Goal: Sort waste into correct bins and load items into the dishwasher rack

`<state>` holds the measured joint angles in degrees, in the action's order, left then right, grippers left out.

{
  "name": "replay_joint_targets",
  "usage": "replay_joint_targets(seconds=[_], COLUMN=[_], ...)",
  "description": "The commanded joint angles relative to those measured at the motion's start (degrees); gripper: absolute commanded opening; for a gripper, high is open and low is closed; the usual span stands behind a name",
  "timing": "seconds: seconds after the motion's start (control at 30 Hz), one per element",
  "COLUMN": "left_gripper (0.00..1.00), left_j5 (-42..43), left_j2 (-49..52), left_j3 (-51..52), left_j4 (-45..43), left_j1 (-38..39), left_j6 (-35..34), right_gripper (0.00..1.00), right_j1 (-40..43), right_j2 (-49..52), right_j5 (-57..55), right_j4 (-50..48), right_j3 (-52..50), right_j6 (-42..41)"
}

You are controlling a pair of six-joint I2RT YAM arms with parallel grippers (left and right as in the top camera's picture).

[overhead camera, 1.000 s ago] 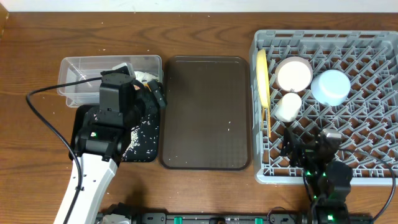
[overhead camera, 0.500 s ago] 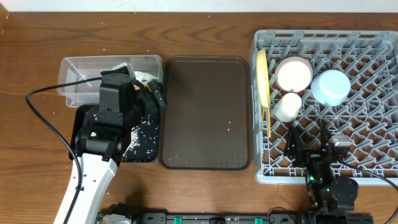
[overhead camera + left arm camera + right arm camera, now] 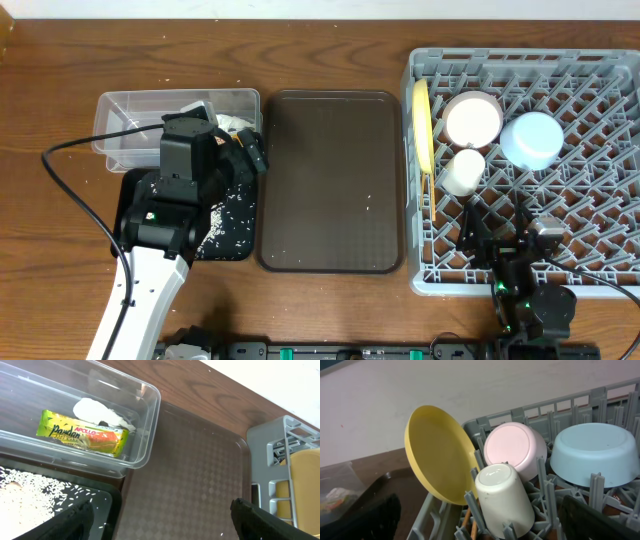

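Note:
The grey dishwasher rack [image 3: 600, 260] holds the yellow-green plate [image 3: 421, 125] on edge, the white bowl [image 3: 472, 118], the light blue bowl [image 3: 532, 139] and the small white cup [image 3: 463, 172]; the chopsticks [image 3: 470, 522] are left of the cup, by the plate. The clear tub [image 3: 130, 110] holds the snack wrapper [image 3: 82, 433] and the white tissue [image 3: 97, 412]. The black tray [image 3: 235, 245] holds rice scraps [image 3: 30, 495]. My left gripper [image 3: 162, 520] is open and empty over the brown tray's left edge. My right gripper [image 3: 480, 520] is open and empty near the rack's front edge.
The dark brown serving tray [image 3: 332, 180] lies between the bins and the rack, with a few rice specks on it. A black cable [image 3: 60, 190] loops left of the left arm. Bare wooden table surrounds everything.
The right arm rose a little between the earliest frame and half a second ago, then stayed. The left arm has not moved.

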<state>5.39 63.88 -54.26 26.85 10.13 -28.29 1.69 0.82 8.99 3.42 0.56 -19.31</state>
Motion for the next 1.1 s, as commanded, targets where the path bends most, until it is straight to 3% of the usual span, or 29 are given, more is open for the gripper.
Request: replay_joint_targets(seconds=[0.0, 0.57, 1.07], left_gripper=[0.9, 0.9, 0.9], left_j5=[-0.52, -0.52, -3.63], left_j2=[0.11, -0.61, -30.67], left_j3=[-1.01, -0.09, 10.64], left_j4=[0.13, 1.57, 3.93], left_j1=[-0.24, -0.2, -0.22], left_j6=[0.55, 0.55, 0.79], right_gripper=[0.99, 0.99, 0.99], right_j1=[-0.07, -0.07, -0.07], right_j2=[-0.55, -0.55, -0.55], right_j5=[0.24, 0.22, 0.22], right_j4=[0.04, 0.04, 0.04], right_j3=[-0.24, -0.24, -0.24], right_j6=[-0.81, -0.81, -0.81])
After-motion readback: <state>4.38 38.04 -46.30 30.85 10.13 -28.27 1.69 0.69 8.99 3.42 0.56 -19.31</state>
